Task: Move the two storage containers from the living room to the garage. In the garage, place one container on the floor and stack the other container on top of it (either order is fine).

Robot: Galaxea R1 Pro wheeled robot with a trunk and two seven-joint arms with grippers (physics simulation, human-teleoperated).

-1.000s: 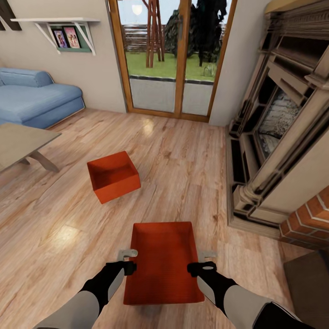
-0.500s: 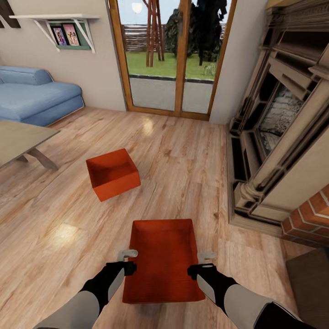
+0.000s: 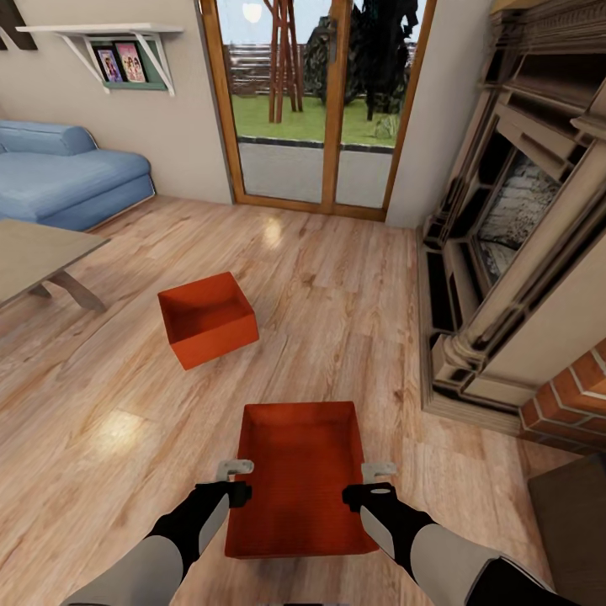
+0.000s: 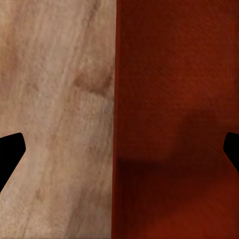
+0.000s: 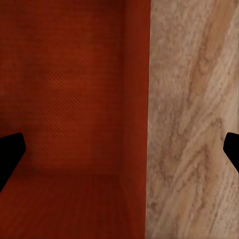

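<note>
You're sitting in the living room with both arms reaching down over the nearer orange-red rectangular plastic bin (image 3: 301, 475), which is lying on the light wood plank floor (image 3: 353, 303) right in front of you. Your left tool (image 3: 235, 470) is hanging at the bin's left wall and your right tool (image 3: 378, 471) is at its right wall, one on each side.

From the left wrist camera the left tool's black fingertips (image 4: 10, 152) are spread wide, with the bin's wall (image 4: 117, 124) running between them, so one finger is sitting over the planks and the other over the bin's inside. Same deal on the right wrist camera: fingertips (image 5: 10, 154) wide apart, straddling the right wall (image 5: 137, 124). Neither tool is pinching anything; I can't tell if a finger is touching the plastic.

The second orange-red bin (image 3: 207, 318) is resting on the planks well apart from the first, further out and to your left, turned at an angle. It's sitting near the leg of the pale wood bench (image 3: 38, 257). Beyond that you've got the blue corner sofa (image 3: 67, 177), the wood-framed glass doors (image 3: 316, 101) straight ahead, and the stone fireplace (image 3: 513, 219) along your right.
</note>
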